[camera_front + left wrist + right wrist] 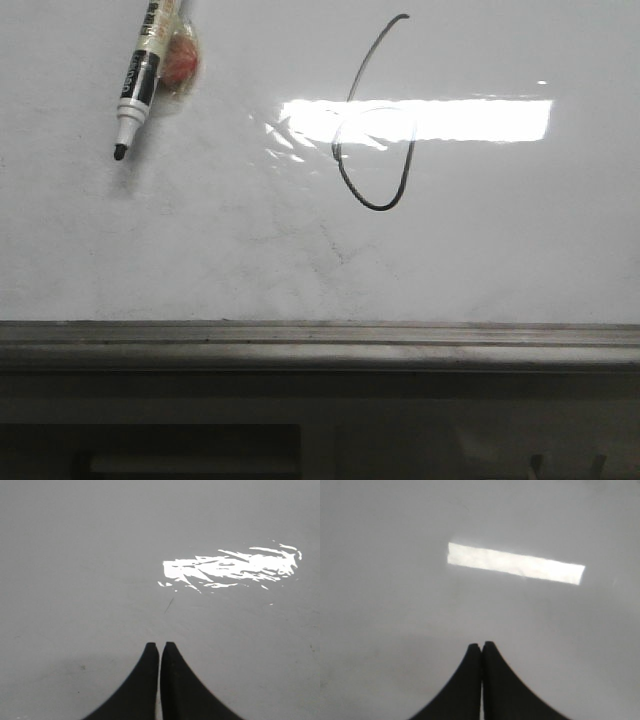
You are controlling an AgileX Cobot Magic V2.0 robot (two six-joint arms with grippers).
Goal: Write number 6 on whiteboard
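The number 6 [372, 150] is drawn in thin dark line on the whiteboard [500, 250], its stem curving down into an oval loop that crosses a light's glare. An uncapped black-tipped marker [139, 80] lies on the board at the upper left, tip pointing down. Neither gripper shows in the front view. My left gripper [159, 645] is shut and empty above the board [75, 580]. My right gripper [481, 644] is shut and empty above the board [395, 605].
A small reddish-orange object [181, 60] in clear wrap lies beside the marker. The board's grey metal bottom rail [320, 340] runs along the near edge. A short dark mark [169, 605] shows on the board in the left wrist view.
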